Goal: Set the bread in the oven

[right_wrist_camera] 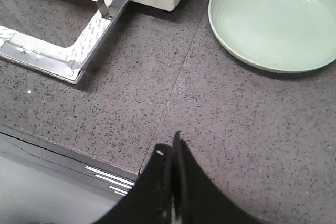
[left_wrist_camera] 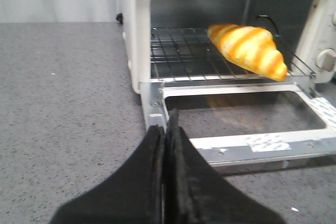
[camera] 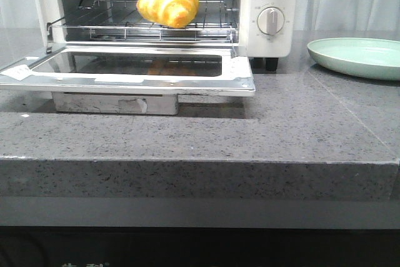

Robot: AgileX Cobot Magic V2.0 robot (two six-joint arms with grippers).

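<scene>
Speckled grey stone counter (camera: 187, 136); both black tools (left_wrist_camera: 165, 129) (right_wrist_camera: 172, 150) pressed together, empty; glossy bread (camera: 167, 3) on oven (camera: 269, 4) wire rack.

The bread (camera: 167, 3) is a glossy golden-yellow, croissant-shaped roll with orange-brown swirled stripes. It lies on its side on the wire rack inside the oven (camera: 269, 10), toward the rack's front edge and nearer the knob side than the far wall. One tapered end points at the front corner by the knobs. The oven is a white countertop toaster oven with round knobs down its right panel and black feet. Its glass-windowed door hangs fully open, lying flat in front of the cavity, and a dim reflection of the bread shows in the glass.
</scene>
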